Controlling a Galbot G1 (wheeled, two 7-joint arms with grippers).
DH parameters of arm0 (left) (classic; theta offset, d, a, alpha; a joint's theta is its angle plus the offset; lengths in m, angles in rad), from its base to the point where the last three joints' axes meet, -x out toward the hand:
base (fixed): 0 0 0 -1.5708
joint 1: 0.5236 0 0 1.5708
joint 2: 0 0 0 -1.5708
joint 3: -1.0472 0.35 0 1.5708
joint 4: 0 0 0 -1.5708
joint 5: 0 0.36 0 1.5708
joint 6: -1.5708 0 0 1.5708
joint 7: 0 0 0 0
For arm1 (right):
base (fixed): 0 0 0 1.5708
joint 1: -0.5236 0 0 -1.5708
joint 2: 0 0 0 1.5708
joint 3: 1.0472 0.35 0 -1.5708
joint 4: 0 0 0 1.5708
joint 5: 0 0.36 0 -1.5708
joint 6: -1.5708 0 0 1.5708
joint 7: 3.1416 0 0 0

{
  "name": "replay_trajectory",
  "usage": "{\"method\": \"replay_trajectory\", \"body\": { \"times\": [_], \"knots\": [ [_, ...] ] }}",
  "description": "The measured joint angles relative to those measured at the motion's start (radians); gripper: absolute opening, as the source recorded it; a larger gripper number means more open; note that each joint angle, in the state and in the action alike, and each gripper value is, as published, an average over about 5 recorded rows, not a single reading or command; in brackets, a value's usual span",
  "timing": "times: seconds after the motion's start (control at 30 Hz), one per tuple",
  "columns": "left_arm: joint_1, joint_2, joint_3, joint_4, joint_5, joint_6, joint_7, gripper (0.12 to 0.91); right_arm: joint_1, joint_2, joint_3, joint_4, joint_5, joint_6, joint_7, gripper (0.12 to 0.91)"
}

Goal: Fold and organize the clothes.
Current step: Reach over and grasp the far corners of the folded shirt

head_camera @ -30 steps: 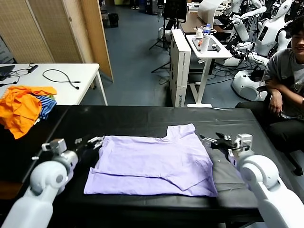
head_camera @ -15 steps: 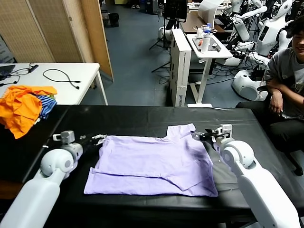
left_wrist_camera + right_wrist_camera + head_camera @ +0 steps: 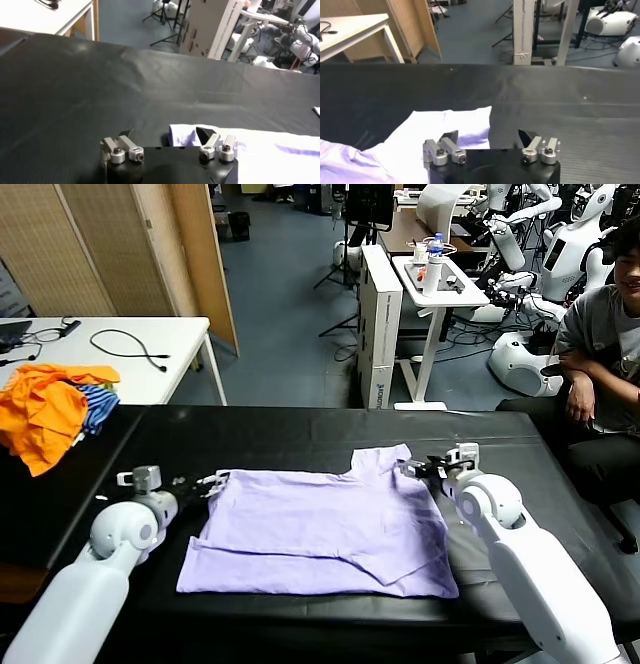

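Observation:
The pale lavender T-shirt point(image 3: 320, 529) lies spread flat on the black table point(image 3: 300, 434), with one short sleeve point(image 3: 385, 459) at its far right. My left gripper point(image 3: 205, 482) is open at the shirt's far left corner. In the left wrist view the corner point(image 3: 182, 135) lies between the open jaws of that gripper point(image 3: 166, 135), and a purple streak point(image 3: 290, 148) shows on the fabric. My right gripper point(image 3: 420, 468) is open at the sleeve's edge. In the right wrist view the sleeve point(image 3: 455, 122) reaches partway between the jaws of that gripper point(image 3: 488, 136).
A heap of orange and blue-striped garments point(image 3: 50, 409) lies at the table's far left. A white table with cables point(image 3: 120, 344) stands behind it. Only the bare table covering lies right of the shirt. A seated person point(image 3: 600, 334) is at the right.
Both grippers have moved inward to the shirt: the left one right to its far left corner, the right one left and away to the sleeve edge. The shirt lies as before.

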Motion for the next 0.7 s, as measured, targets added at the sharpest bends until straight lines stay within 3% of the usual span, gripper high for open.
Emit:
{"method": "replay_trajectory", "body": {
  "times": [0.2,0.37,0.47,0.6,0.7],
  "knots": [
    [0.001,-0.005,0.001,0.002,0.000,-0.005,0.013,0.581,0.000,0.009,-0.003,-0.009,-0.007,0.001,-0.006,0.539],
    [0.004,-0.008,0.003,-0.003,-0.002,-0.008,0.019,0.349,0.001,0.014,-0.004,-0.018,-0.013,0.003,-0.013,0.280],
    [0.007,-0.010,0.004,-0.003,0.000,-0.010,0.021,0.229,0.000,0.014,0.000,-0.016,-0.014,0.004,-0.016,0.164],
    [0.010,-0.013,0.004,-0.004,0.004,-0.013,0.023,0.157,-0.009,0.011,0.010,0.001,-0.011,0.007,-0.014,0.140],
    [0.011,-0.012,0.004,-0.006,0.005,-0.015,0.023,0.144,-0.020,0.004,0.019,0.019,-0.004,0.010,-0.010,0.140]
  ]
}}
